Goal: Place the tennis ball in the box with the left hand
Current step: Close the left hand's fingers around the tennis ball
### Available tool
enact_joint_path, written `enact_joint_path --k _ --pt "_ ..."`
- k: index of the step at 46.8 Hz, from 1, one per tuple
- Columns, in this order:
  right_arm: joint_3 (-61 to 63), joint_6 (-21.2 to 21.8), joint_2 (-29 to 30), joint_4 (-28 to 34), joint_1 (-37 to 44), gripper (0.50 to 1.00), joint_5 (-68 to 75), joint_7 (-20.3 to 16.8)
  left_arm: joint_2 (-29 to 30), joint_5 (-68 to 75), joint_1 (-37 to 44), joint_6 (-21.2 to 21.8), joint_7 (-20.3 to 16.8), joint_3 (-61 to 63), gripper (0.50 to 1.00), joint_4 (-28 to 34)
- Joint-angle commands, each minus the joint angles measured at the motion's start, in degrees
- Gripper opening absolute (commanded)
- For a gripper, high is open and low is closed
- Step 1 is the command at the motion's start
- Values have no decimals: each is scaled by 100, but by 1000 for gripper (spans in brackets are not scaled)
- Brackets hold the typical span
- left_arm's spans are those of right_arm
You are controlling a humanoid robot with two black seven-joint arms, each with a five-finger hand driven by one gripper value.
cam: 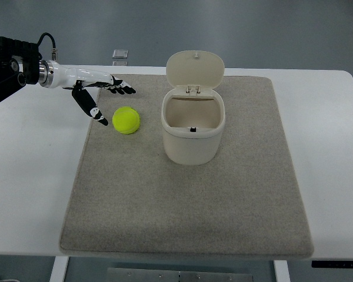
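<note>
A yellow-green tennis ball (pixel 126 120) lies on the grey mat (pixel 188 200), left of a cream box (pixel 192 130) whose hinged lid (pixel 195 69) stands open, showing an empty inside. My left hand (pixel 103 97) reaches in from the upper left, fingers spread and holding nothing. Its thumb tip hangs just left of the ball, and the other fingers point right above the ball, apart from it. The right hand does not show.
The mat lies on a white table (pixel 29 176). A small clear object (pixel 120 54) sits at the table's far edge, behind the hand. The box stands near the mat's middle.
</note>
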Motion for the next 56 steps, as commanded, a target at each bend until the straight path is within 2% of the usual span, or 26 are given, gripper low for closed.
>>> enact_joint_path --k 1,56 --pt "0 0 0 0 -1 903 0 2 -14 -8 0 153 0 141 969 -10" --pt "0 0 0 0 -1 901 0 2 -251 88 273 637 0 265 958 -10"
